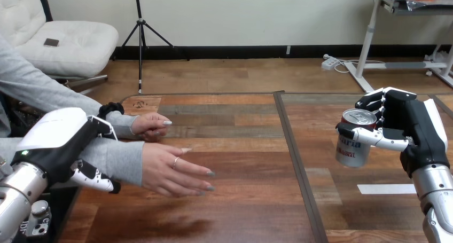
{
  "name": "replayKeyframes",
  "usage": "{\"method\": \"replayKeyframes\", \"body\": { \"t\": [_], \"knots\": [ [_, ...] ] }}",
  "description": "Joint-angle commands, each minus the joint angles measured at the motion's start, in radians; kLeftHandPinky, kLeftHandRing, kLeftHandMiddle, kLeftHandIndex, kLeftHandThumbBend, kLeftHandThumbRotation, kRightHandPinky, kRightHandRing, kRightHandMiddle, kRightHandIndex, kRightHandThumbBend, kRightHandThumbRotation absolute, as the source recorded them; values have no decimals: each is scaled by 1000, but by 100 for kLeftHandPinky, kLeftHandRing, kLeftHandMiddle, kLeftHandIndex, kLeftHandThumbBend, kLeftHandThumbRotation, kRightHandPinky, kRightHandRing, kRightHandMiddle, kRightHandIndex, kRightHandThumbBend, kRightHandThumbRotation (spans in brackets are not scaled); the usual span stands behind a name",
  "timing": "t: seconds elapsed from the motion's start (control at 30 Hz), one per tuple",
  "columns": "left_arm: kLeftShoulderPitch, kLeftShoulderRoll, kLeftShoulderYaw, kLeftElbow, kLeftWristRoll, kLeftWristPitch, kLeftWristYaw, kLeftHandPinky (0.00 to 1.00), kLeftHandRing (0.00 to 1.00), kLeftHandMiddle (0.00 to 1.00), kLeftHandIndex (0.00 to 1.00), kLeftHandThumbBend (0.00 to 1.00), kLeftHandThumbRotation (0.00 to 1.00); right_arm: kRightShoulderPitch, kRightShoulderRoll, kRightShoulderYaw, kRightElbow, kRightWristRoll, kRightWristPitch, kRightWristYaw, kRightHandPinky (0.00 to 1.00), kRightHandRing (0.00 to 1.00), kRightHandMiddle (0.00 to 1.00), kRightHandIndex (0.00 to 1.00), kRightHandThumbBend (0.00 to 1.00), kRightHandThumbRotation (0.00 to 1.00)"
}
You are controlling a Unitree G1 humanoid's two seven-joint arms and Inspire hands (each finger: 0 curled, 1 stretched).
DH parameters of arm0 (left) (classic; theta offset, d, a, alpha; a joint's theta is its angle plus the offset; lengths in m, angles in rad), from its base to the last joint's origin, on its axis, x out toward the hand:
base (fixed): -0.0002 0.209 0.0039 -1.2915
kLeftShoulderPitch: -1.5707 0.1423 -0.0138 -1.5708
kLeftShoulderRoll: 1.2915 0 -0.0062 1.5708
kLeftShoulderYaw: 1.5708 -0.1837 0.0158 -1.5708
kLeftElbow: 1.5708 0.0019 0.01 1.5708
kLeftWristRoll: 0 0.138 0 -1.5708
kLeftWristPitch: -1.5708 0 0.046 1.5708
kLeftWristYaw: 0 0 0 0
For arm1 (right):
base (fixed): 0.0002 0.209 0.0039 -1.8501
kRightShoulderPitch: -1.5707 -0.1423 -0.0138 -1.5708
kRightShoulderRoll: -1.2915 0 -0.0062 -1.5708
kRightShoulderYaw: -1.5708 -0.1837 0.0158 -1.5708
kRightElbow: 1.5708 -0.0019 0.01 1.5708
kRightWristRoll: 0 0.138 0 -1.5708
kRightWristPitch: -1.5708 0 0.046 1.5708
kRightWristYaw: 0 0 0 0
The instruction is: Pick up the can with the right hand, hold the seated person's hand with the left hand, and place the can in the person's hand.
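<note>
**A:** Which step is this?

**B:** Lower left, left hand (53, 147) lies on the person's forearm (120, 160), can't tell if it's clasping. Person's nearer hand (176, 171) stretches over the bench (240, 211), palm down. Mid right, right hand (414, 128) grips the soda can (355, 139), clear of the bench.

**A:** Next?

**B:** Carry it left, I'd guess; palm needs turning up. Farther hand (152, 124) isn't blocking.

My right hand (414, 126) is lifted, fingers wrapped round the can (354, 144), and my left hand (59, 141) sits low by the person's forearm (122, 160).
</note>
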Motion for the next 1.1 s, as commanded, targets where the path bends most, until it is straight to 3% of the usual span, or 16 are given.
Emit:
{"method": "replayKeyframes", "body": {
  "t": [0.0, 0.53, 0.8, 1.07],
  "knots": [
    [-77, 22, 89, -61, -17, -45, 95, 19, 23, 31, 44, 90, 0, -54, -5, -5, -49, 5, -28, -12, 19, 23, 38, 40, 89, 0],
    [-71, -2, 80, -19, 7, -119, 235, 16, 19, 29, 42, 93, 0, -52, -2, -7, -51, 6, -34, 0, 22, 25, 38, 40, 88, 0],
    [-61, -14, 77, -32, 22, -110, 274, 16, 20, 31, 42, 90, 0, -55, 3, -13, -50, 25, -21, 24, 24, 27, 39, 40, 87, 0],
    [-59, -20, 81, -42, 28, -106, 301, 17, 21, 31, 42, 90, 0, -55, 5, -12, -52, 18, -18, 15, 26, 30, 40, 40, 87, 0]
  ]
}}
